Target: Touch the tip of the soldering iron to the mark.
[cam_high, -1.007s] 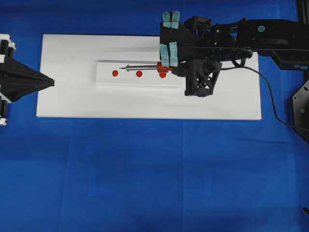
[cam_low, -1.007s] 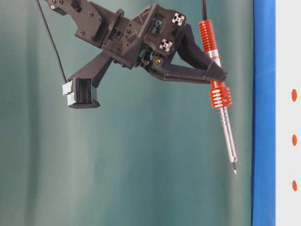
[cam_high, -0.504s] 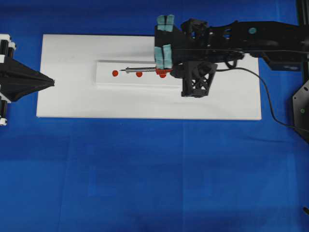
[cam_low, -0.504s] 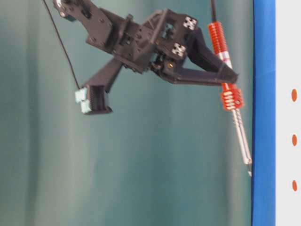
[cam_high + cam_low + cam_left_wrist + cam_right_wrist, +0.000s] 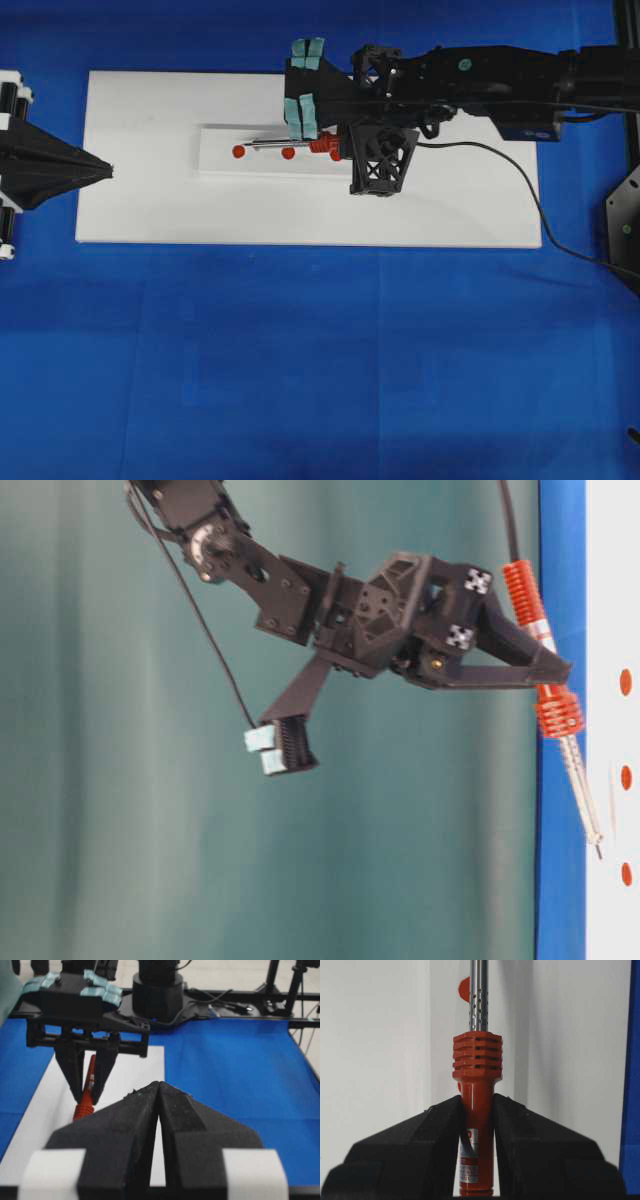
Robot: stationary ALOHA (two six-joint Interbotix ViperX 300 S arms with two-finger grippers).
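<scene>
Overhead: the right end effector (image 5: 322, 145) reaches in from the right over a white board (image 5: 150, 210) lying on the blue surface (image 5: 300, 380). It grasps the iron (image 5: 290, 146) by its orange-red handle, the silver shaft pointing left along a raised white strip (image 5: 215, 165). Three red marks sit in a row on that strip; the tip lies beside the leftmost mark (image 5: 238, 151), though contact cannot be judged from above. A black cord (image 5: 520, 180) trails right off the board. The left end effector (image 5: 110, 170) rests at the board's left edge, fingers pressed together, grasping nothing

Table-level: the right end effector (image 5: 555, 675) clamps the iron (image 5: 560, 720) just above its ribbed collar. The shaft slants toward the white board (image 5: 612, 580), the tip near a red mark (image 5: 626, 874) but apparently just short of it

Left wrist: the left end effector (image 5: 158, 1091) is clenched, its black fingers (image 5: 200, 1130) meeting along one seam. Beyond it the iron (image 5: 85, 1102) hangs between the right end effector's fingers over the board (image 5: 140, 1070)

Right wrist: two black fingers (image 5: 425, 1135) squeeze the iron (image 5: 476, 1110) handle below the ribbed collar, the perforated shaft running up past a red mark (image 5: 464, 989), partly hidden behind it
</scene>
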